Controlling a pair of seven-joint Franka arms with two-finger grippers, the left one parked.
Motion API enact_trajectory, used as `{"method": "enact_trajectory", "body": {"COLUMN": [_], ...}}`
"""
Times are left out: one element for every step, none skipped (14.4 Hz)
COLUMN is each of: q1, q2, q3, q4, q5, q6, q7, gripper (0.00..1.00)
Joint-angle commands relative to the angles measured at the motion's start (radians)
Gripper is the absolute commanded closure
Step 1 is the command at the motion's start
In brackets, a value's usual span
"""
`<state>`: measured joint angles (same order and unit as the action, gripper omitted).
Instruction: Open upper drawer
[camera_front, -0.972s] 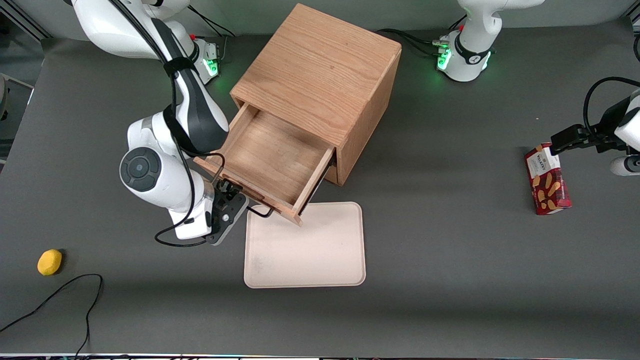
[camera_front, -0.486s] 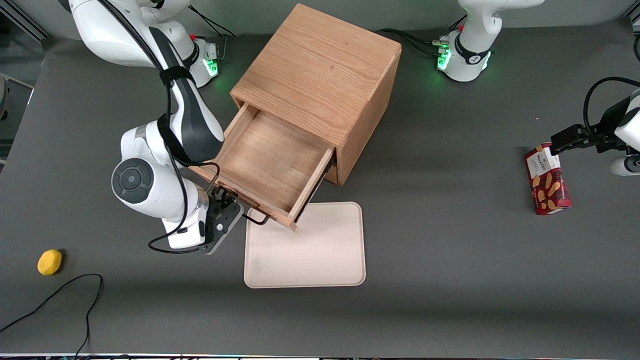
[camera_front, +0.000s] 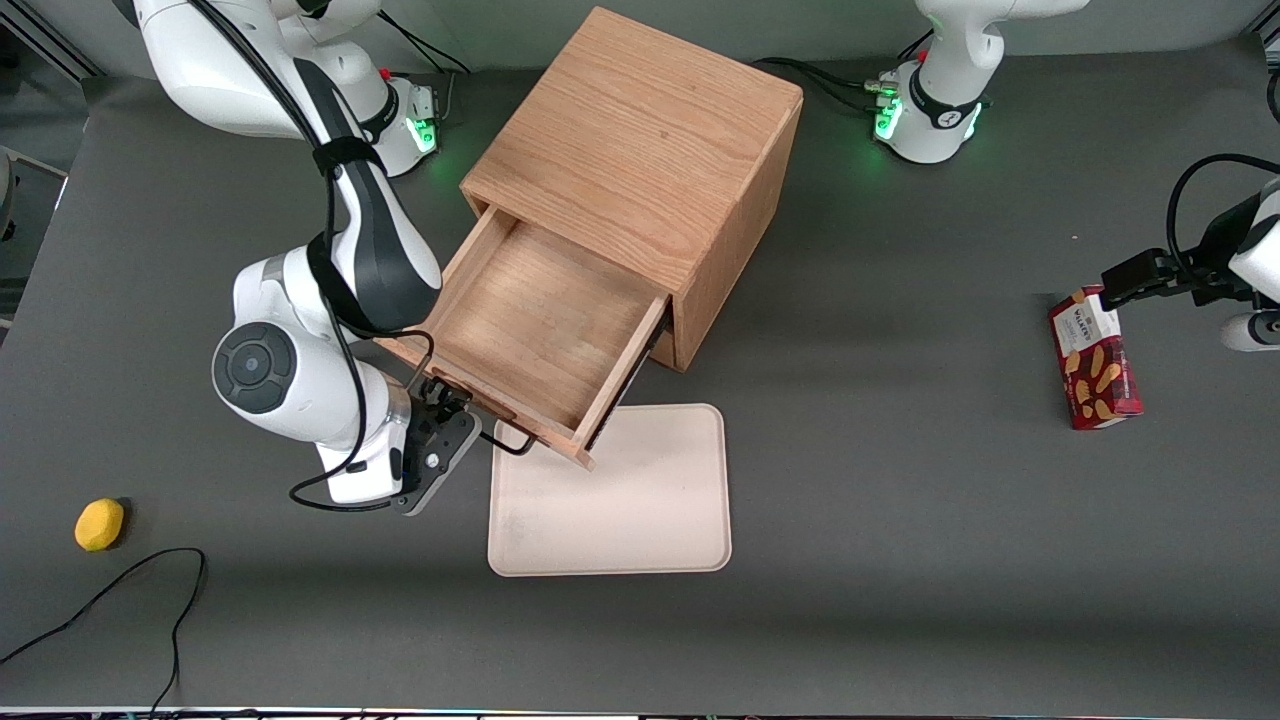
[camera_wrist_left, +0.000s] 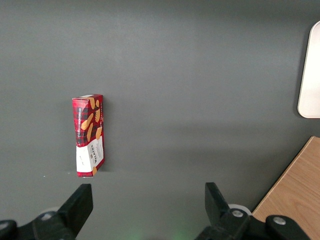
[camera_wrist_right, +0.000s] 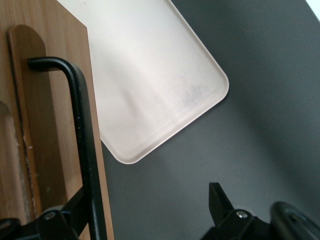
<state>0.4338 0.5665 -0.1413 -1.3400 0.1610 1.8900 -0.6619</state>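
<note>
Seeing, nearest the front camera, a small yellow object (camera_front: 100, 524) toward the working arm's end of the table (camera_front: 900, 560), and a cream tray (camera_front: 620, 510) lying flat. Finding the gripper (camera_front: 452, 394) beside the tray's corner, hanging at the black wire handle (camera_wrist_right: 82, 135) with fingers (camera_wrist_right: 220, 202) spread wide, clasping nothing, the bar passing just beside one finger. Finding the upper drawer (camera_front: 540, 320) pulled well out of the wooden cabinet (camera_front: 640, 150), its front corner overhanging the tray. Spotting a red biscuit box (camera_front: 1093, 360) toward the parked arm's end

Light-oak upper drawer (camera_front: 530, 325), black handle (camera_wrist_right: 85, 145); cream tray (camera_front: 610, 495); red-tartan box (camera_front: 1093, 360); yellow fruit (camera_front: 99, 524).
</note>
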Motion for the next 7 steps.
{"method": "enact_trajectory", "body": {"q1": [-0.02, -0.023, -0.027, -0.029, -0.029, -0.03, -0.036], "q2": [0.047, 0.05, 0.05, 0.056, 0.058, 0.059, 0.064], "q3": [0.002, 0.003, 0.003, 0.005, 0.005, 0.005, 0.005], "q4": [0.09, 0.091, 0.093, 0.094, 0.094, 0.096, 0.097], "q5": [0.032, 0.034, 0.034, 0.034, 0.034, 0.034, 0.034], "q6": [-0.046, -0.046, -0.046, -0.046, -0.045, -0.043, -0.042], "q7": [-0.028, -0.028, -0.028, -0.031, -0.044, -0.048, -0.05], "gripper": [0.0, 0.0, 0.0, 0.0, 0.0, 0.0, 0.0]}}
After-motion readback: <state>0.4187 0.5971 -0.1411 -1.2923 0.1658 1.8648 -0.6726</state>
